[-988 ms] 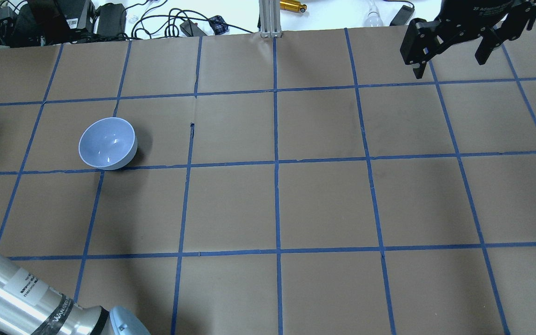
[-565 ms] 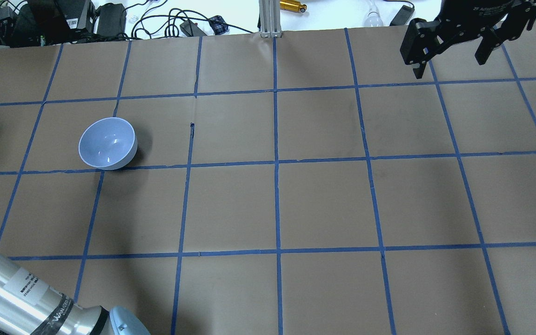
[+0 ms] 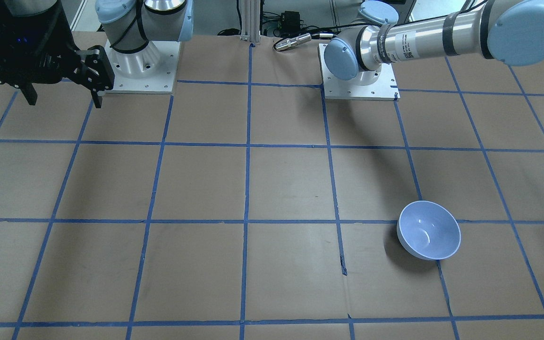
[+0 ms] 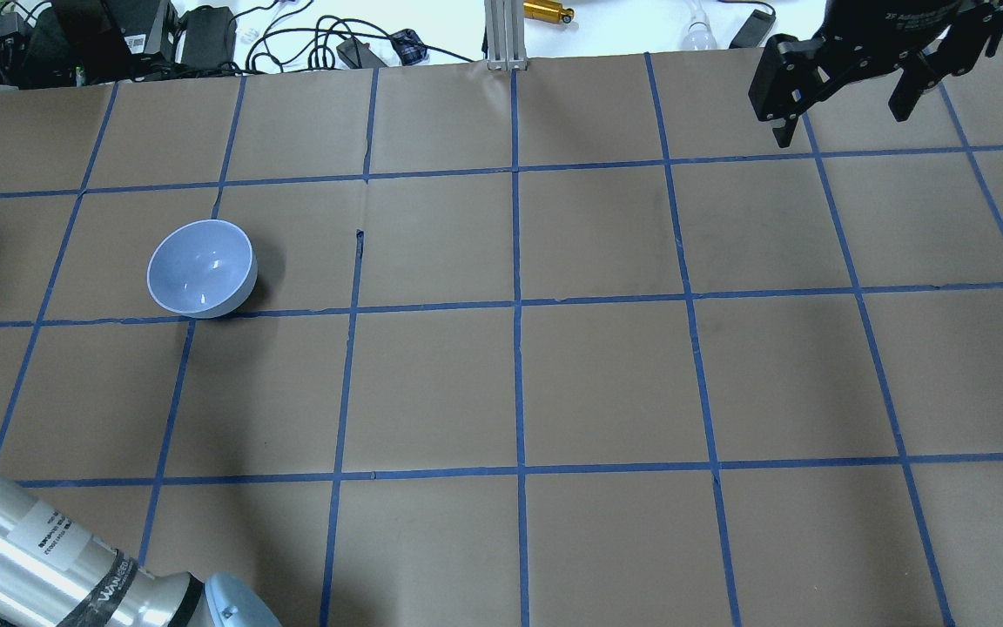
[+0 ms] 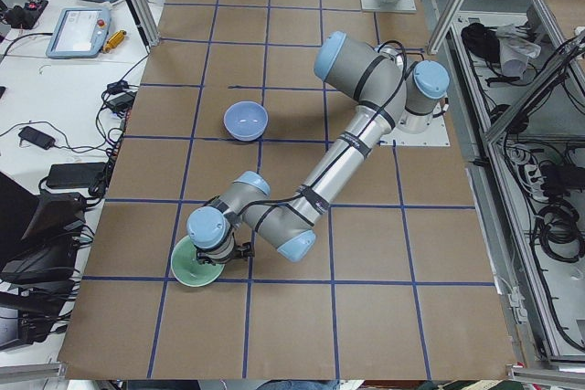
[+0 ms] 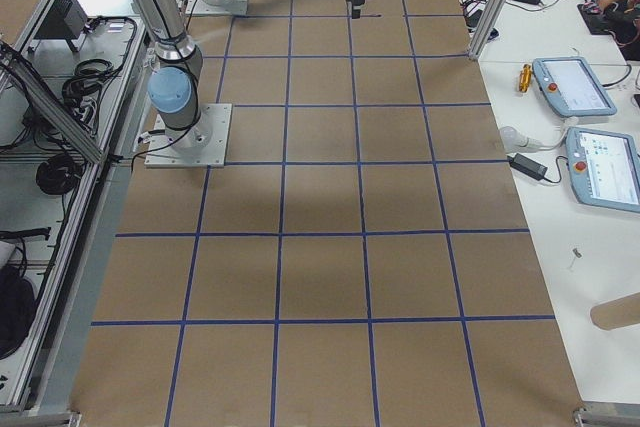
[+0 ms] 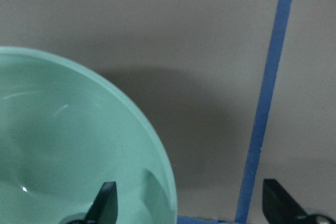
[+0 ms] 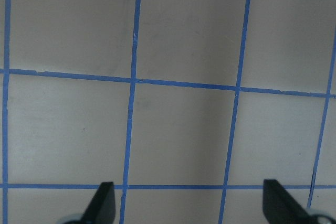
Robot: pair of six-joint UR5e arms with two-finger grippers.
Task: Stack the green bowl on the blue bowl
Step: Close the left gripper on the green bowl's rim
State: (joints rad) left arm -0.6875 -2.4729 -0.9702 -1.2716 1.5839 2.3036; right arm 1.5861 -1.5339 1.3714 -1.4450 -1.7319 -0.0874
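fingers (image 7: 107, 204) of the left gripper (image 7: 191, 209) are seen spread wide, released, with nothing clamped between them. one fingertip is placed over the inside of the green bowl (image 7: 68, 145) and the other over the brown paper outside it, so the bowl's rim is bracketed by the jaws. whether either finger touches the rim cannot be made out. a blue tape line (image 7: 265, 108) is seen just beside the bowl, running past the outer fingertip.

in the exterior left view the left arm is shown bent low over the table (image 4: 606, 383), its wrist set directly above the green bowl. the bowl is seated upright on the paper near the table's end on the robot's left. in the overhead view only a sliver of it is caught at the left edge.

the blue bowl (image 4: 201, 267) is found further in along the table, apart from the green one. it stands upright and empty, its near side lying over a tape line. the green bowl is not yet stacked on it.

the right gripper (image 4: 841, 117) is held raised over the middle part of the table, well apart from both bowls. its fingers are parted and it is empty. under it, only taped paper squares are shown by its wrist camera.
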